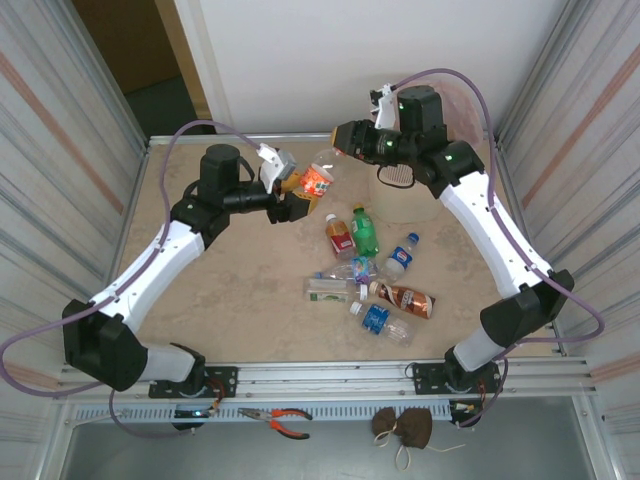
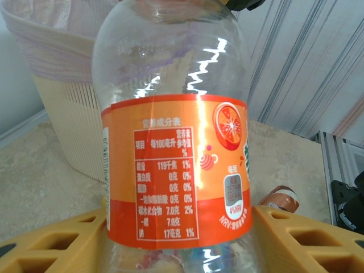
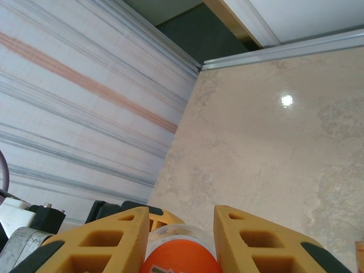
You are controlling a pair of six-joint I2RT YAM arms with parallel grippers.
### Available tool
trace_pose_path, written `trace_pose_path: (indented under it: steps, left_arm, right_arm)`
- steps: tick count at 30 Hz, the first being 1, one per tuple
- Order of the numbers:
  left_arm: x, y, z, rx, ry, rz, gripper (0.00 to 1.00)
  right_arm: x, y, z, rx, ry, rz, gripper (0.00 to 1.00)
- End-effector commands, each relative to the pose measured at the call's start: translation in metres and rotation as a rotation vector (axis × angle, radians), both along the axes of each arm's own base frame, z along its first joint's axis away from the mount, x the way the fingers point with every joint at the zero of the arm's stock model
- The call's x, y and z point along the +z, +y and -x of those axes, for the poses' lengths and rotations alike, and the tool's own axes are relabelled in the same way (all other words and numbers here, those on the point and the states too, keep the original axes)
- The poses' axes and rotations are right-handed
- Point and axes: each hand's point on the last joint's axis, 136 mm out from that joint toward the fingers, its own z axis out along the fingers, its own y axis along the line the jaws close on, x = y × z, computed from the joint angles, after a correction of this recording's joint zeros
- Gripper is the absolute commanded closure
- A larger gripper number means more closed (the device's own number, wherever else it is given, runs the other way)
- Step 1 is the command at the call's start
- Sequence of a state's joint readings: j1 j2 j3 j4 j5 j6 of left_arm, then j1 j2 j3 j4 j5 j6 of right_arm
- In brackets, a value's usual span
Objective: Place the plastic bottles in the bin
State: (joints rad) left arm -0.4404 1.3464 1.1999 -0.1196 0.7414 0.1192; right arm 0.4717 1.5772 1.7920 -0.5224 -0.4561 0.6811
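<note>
A clear plastic bottle with an orange label (image 1: pixel 317 180) hangs in the air above the far middle of the table. My left gripper (image 1: pixel 287 195) is shut on its lower body, with a yellow finger (image 2: pixel 51 239) on each side of the bottle (image 2: pixel 173 170). My right gripper (image 1: pixel 343 140) is shut on the top end, its fingers (image 3: pixel 108 242) clamping the orange cap (image 3: pixel 181 259). Several more bottles (image 1: pixel 364 232) lie in a loose heap at the table's centre. The beige bin (image 1: pixel 405 200) with its pink liner stands at the far right, just behind the held bottle (image 2: pixel 62 131).
Striped fabric curtains close in both sides of the table. A brown bottle (image 2: pixel 281 199) lies on the table beyond the held one. Red-handled pliers (image 1: pixel 278 418) and a brown pouch (image 1: pixel 405 428) rest on the ledge in front of the arm bases.
</note>
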Motion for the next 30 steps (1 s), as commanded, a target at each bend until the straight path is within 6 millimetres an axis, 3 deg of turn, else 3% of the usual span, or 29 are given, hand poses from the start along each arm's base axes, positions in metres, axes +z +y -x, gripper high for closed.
trace_pose_path:
  steps: [1, 5, 6, 14, 20, 25, 30]
  left_arm:
    - [0.021, -0.004, 0.002, -0.015, -0.034, 0.047, 0.4]
    - [0.027, -0.001, 0.006, -0.012, -0.045, 0.054, 0.31]
    - [0.028, 0.0, 0.007, -0.01, -0.049, 0.055, 0.3]
    - [0.029, 0.011, 0.017, 0.021, -0.059, 0.047, 0.28]
    - [0.026, 0.015, 0.023, 0.034, -0.054, 0.048, 0.27]
    - [0.024, 0.017, 0.025, 0.037, -0.044, 0.048, 0.27]
    - [0.022, 0.017, 0.026, 0.04, -0.038, 0.047, 0.27]
  right_arm:
    - [0.022, -0.001, 0.002, -0.005, -0.046, -0.02, 0.75]
    - [0.022, -0.017, -0.006, -0.054, -0.062, 0.024, 0.76]
    - [0.037, -0.025, -0.008, -0.075, -0.099, 0.022, 0.76]
    - [0.067, -0.091, -0.037, -0.256, -0.262, 0.178, 0.76]
    - [0.091, -0.137, -0.061, -0.391, -0.526, 0.45, 0.75]
    - [0.095, -0.167, -0.09, -0.423, -0.699, 0.634, 0.79]
    - [0.089, -0.197, -0.117, -0.431, -0.793, 0.71, 0.8]
